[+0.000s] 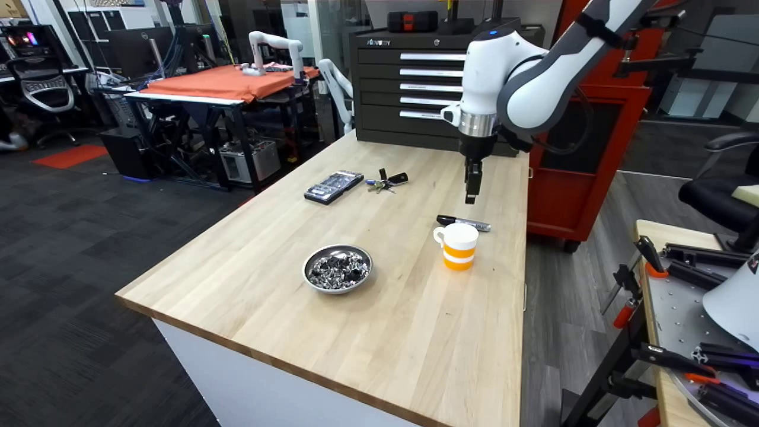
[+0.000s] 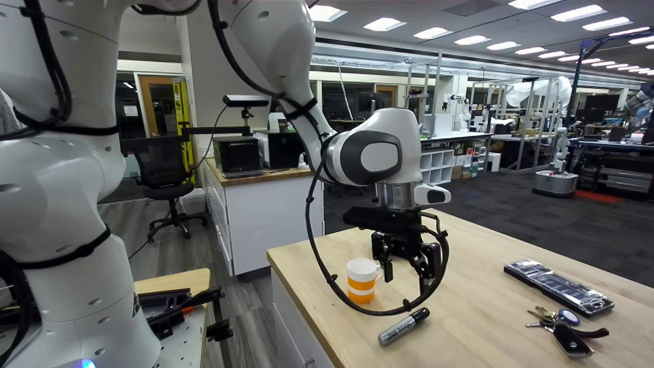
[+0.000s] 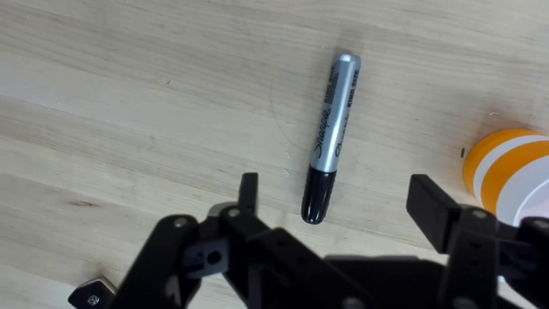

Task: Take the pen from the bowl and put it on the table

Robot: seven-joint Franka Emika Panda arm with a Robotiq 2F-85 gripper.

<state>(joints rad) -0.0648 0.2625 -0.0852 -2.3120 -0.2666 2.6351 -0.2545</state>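
Pen (image 2: pixel 403 327) lies on table (image 2: pixel 475 306) below spread pincer (image 2: pixel 406 279)

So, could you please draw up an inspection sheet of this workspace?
Surface: pale wooden table, a few small specks showing.
Job's things: marker lies on the table, apart from the upright striped cup.
Clutter: metal dish of shiny bits, keys, flat black case.
Grippers: one gripper, open, raised above the table near the marker, nothing held.
Cables: black cable hangs in a loop beside the gripper.
Surroundings: dark tool chest at the table's end; orange-topped table beyond.
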